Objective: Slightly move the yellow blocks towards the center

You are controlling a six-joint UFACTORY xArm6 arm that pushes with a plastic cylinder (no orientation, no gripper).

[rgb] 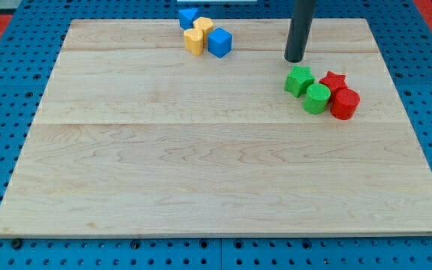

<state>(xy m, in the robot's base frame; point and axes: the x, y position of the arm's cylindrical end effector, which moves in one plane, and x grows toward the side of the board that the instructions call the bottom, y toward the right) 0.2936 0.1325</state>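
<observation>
Your rod (pixel 301 26) comes down from the far edge of the view, right of centre, and my tip (pixel 295 59) rests on the table (pixel 201 187) in its far right part. There is no pincer on this arm, so nothing is held and no opening can be stated; the rod ends plain.

The tip stands just far of the green star block (pixel 299 79), close to it, though you cannot tell whether they touch. That star is the left far member of a group of four at the right: a green round block (pixel 316 98) just near and right of it, a red star block (pixel 334 80) to the right of the green star, and a red round block (pixel 344 103) at the right near corner of the group. All four sit packed together, touching or nearly so.

The yellow blocks lie well to the left of the tip, at the far edge of the table, a little left of centre. One yellow block (pixel 203 27) sits farther back; the other yellow block (pixel 194 41) sits just near and left of it, the two touching. Their exact shapes are hard to make out. A blue block (pixel 188 17) sits at their far left, at the table's edge, and a blue cube (pixel 219 42) presses against their right side.
</observation>
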